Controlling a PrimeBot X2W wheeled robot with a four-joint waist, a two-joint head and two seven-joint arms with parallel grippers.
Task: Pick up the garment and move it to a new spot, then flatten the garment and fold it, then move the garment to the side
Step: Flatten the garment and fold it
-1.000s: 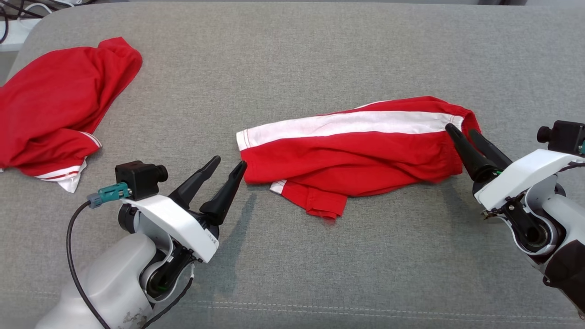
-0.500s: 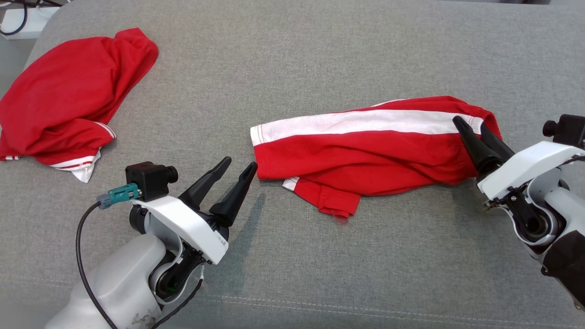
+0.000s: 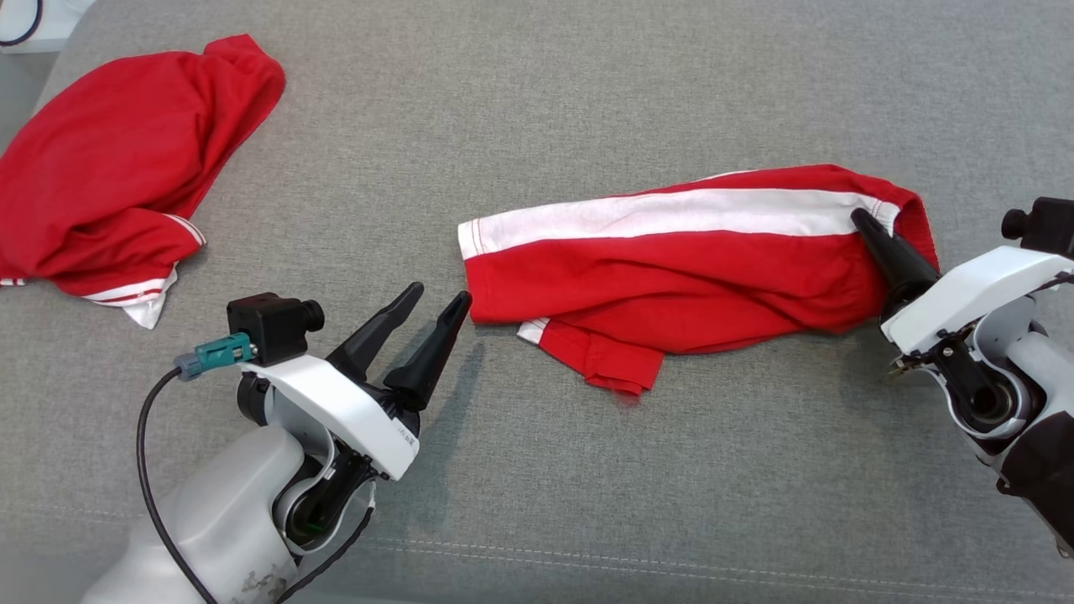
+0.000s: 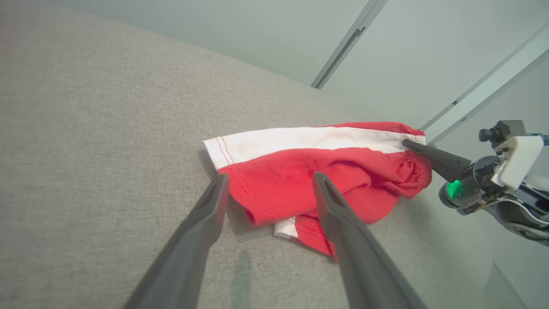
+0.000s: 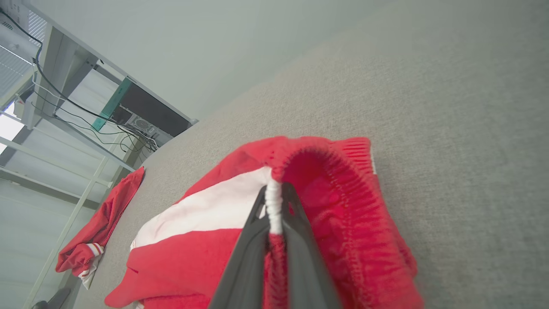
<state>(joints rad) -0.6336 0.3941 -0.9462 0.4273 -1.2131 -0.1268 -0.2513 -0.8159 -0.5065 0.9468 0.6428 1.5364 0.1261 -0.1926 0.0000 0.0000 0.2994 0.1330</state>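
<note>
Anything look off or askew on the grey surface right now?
Nothing is spilled or damaged. The red shorts lie rumpled, with one leg folded underneath and poking out in front. The right gripper is shut on the waistband. A second red garment sits heaped at far left.

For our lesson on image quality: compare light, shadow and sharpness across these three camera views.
Head view: even, soft light; the left hand casts a faint shadow on the grey surface. Left wrist view: its fingers look soft near the lens. Right wrist view: the red shorts look slightly blurred.
</note>
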